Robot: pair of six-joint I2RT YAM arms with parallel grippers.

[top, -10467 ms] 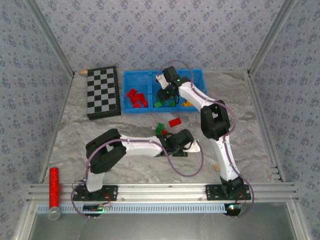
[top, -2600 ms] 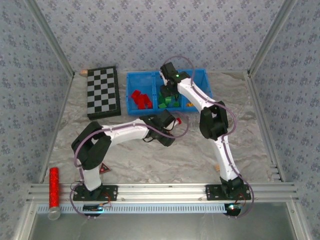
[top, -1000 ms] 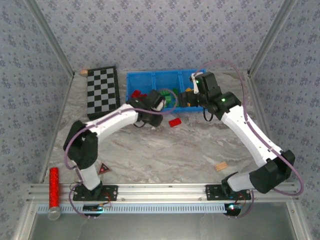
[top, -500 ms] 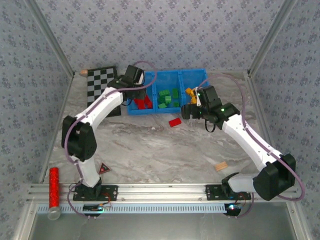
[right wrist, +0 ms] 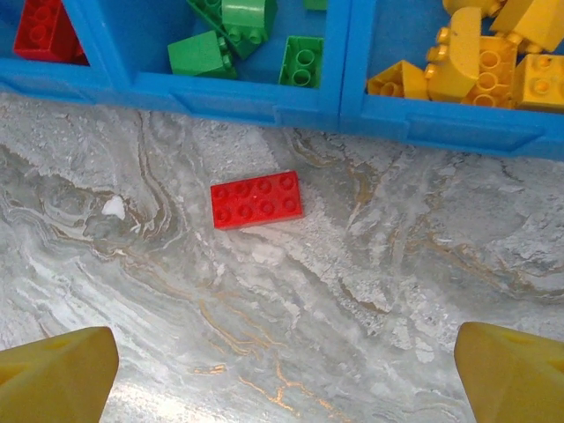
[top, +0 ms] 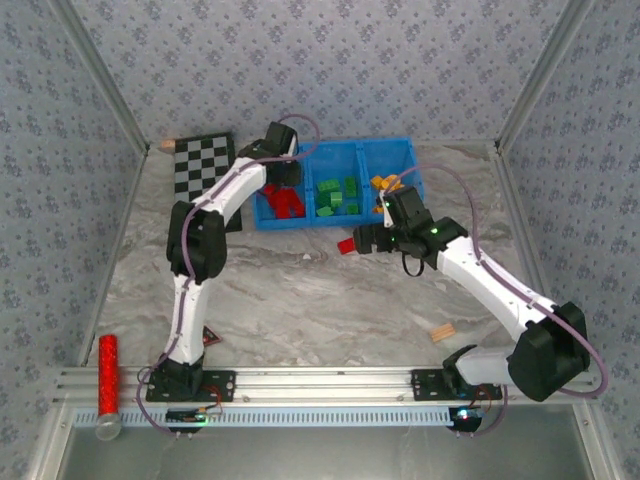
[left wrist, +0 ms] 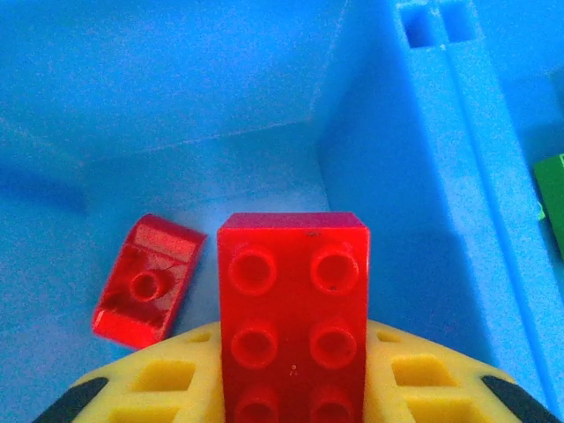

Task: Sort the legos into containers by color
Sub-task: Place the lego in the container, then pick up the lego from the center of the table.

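While our left hand (left wrist: 291, 392) clamps 1 red brick (left wrist: 293, 282), the loose red brick (right wrist: 256, 199) lies left-to-right just left of our wide right hand (right wrist: 282, 379).

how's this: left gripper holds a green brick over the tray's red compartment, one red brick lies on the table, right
Not green: the left wrist view shows the left gripper holding a red brick. The rest holds: tray's red compartment below, loose red brick on the table.

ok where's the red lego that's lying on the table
In the top view, the red lego lies on the table just in front of the blue tray, below its middle compartment, close to the right pincer.
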